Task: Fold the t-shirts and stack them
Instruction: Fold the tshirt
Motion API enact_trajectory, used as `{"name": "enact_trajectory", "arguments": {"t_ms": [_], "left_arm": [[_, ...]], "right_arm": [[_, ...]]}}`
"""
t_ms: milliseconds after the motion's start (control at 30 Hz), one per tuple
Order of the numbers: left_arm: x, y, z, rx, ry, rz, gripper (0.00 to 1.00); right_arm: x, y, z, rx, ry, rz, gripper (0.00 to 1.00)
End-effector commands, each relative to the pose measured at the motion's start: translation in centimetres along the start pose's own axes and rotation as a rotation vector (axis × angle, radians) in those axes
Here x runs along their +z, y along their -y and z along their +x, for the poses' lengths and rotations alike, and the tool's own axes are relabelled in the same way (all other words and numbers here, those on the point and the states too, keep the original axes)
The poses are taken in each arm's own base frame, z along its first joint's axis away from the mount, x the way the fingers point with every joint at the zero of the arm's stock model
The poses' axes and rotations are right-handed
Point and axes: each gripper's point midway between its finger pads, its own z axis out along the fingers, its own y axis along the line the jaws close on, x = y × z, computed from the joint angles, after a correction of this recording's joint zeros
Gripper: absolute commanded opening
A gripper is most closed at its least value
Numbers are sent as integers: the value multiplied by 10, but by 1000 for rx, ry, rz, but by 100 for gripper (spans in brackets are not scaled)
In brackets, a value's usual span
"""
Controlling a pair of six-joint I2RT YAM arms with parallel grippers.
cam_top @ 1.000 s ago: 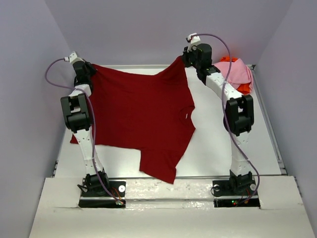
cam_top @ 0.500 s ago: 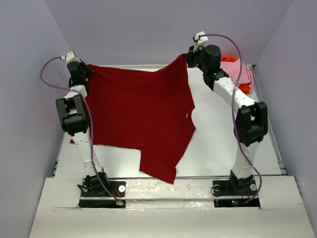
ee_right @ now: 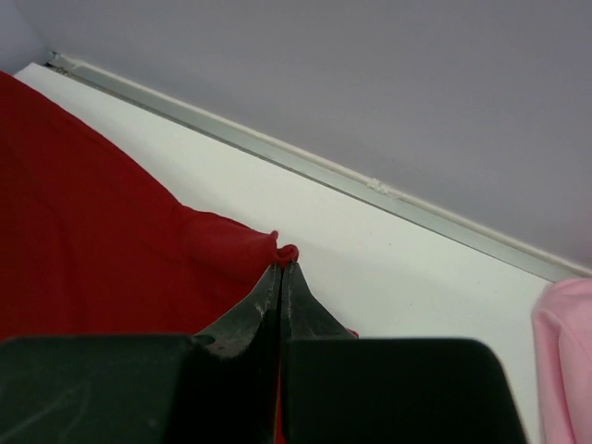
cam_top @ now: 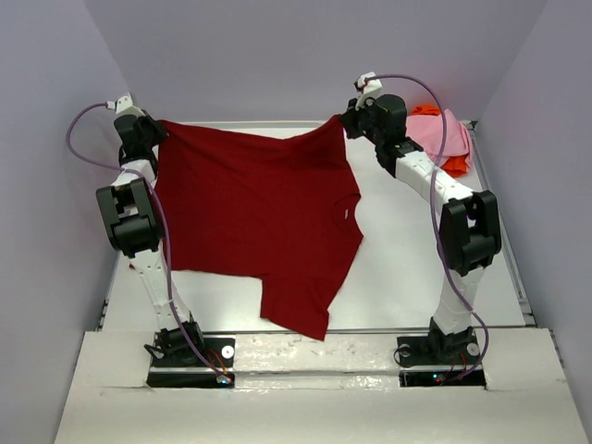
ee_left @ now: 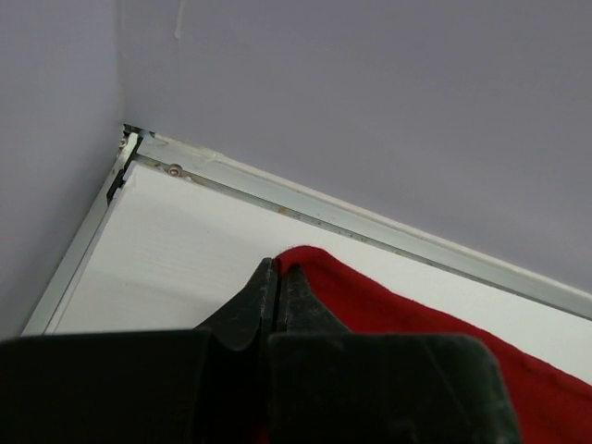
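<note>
The dark red t-shirt (cam_top: 259,213) is held spread between the two claws over the counter (cam_top: 416,277), with one far corner pinched in each. The left claw (ee_left: 277,277) is seen fully closed on a fold of the red cloth's edge, and the right claw (ee_right: 280,270) is likewise clamped tight on a small bunch of the same shirt. Compared with a second earlier, the left claw is found further out to its own left side, and the left elbow is shifted the same way. The right arm's elbow is swung outward to the right, while the right claw is kept almost where it was. The cloth's edge between the claws is stretched a little wider. The shirt's near part, below both claws, is left lying as before, with one sleeve draped toward the counter's near edge. Just to the right of the right claw, the light pink t-shirt (cam_top: 442,134) is piled over the bright orange t-shirt (cam_top: 456,166), both unmoved.
</note>
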Motion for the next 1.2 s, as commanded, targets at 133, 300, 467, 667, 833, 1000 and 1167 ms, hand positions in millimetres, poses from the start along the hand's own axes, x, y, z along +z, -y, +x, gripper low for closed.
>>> {"name": "enact_trajectory", "arguments": {"t_ms": [133,300,467,667,833,1000,1167], "left_arm": [[-12,18,-37,64,61,73,0],[-11,18,-36,64,54,78,0],[-14,18,-34,102,46,79,0],[-20,16,-33,117,28,110,0],[-29,14,-35,120,25,110,0],[-48,12,-37,144,33,80,0],[-63,-1,-25,149,16,52,0]], "right_arm": [[-13,-12,-56,-17,143,-15,0],[-17,-12,-56,-16,142,-12,0],[-20,-17,-48,-14,125,-17,0],[-32,-27,-44,35,119,-34,0],[-44,-31,-32,53,93,-41,0],[-53,-33,-21,70,71,-45,0],[-65,-40,-9,98,52,-65,0]]}}
